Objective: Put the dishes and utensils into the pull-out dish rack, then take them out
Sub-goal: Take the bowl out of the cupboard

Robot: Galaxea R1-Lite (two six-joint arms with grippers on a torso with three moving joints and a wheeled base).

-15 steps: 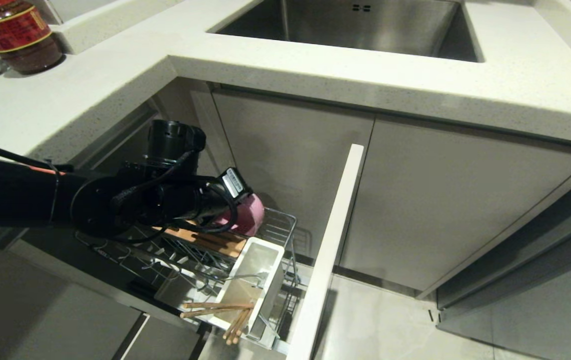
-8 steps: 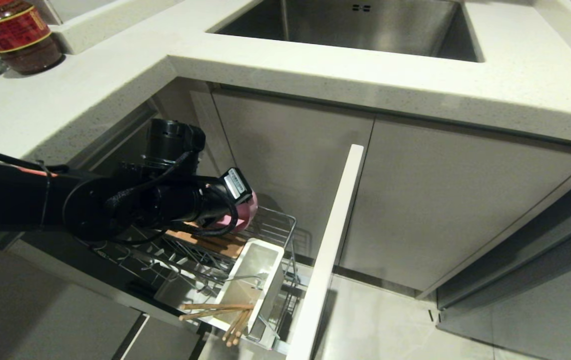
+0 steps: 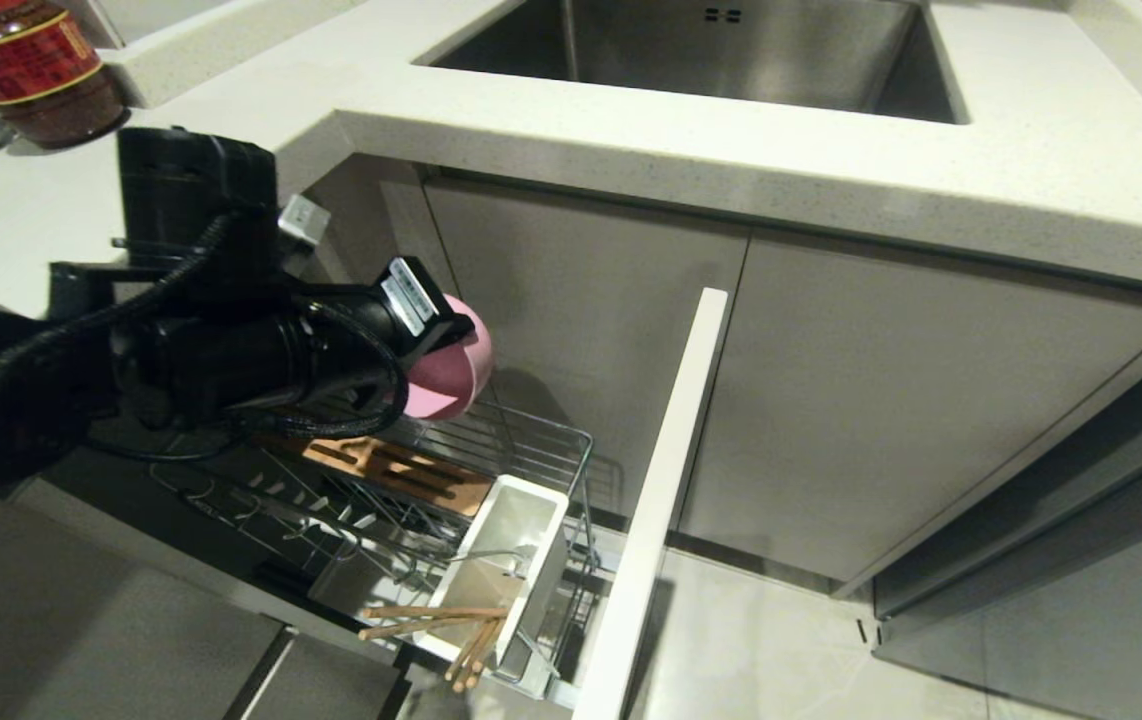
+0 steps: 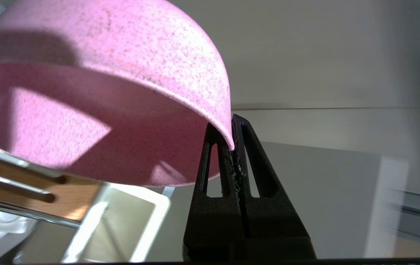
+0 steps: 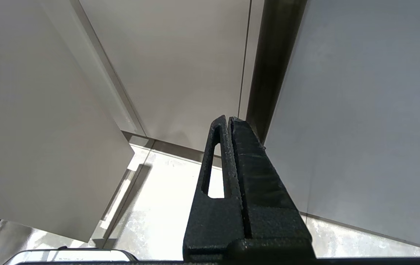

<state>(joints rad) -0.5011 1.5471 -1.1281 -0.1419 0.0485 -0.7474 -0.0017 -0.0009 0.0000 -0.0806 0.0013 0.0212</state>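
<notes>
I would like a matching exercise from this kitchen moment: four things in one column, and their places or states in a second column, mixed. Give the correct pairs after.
Things:
1. pink bowl
2. wooden chopsticks
3. right gripper
4. red-lidded jar

Places or states:
A. shut, holding nothing
B. on the countertop, far left
C. pinched at its rim by the left gripper, above the dish rack
D. in the white utensil holder, ends sticking out

Pairs: 1-C, 2-D, 3-A, 4-B

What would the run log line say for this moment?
left hand: shut on pink bowl rim, above dish rack | chopsticks: in utensil holder | right hand: shut, idle
</notes>
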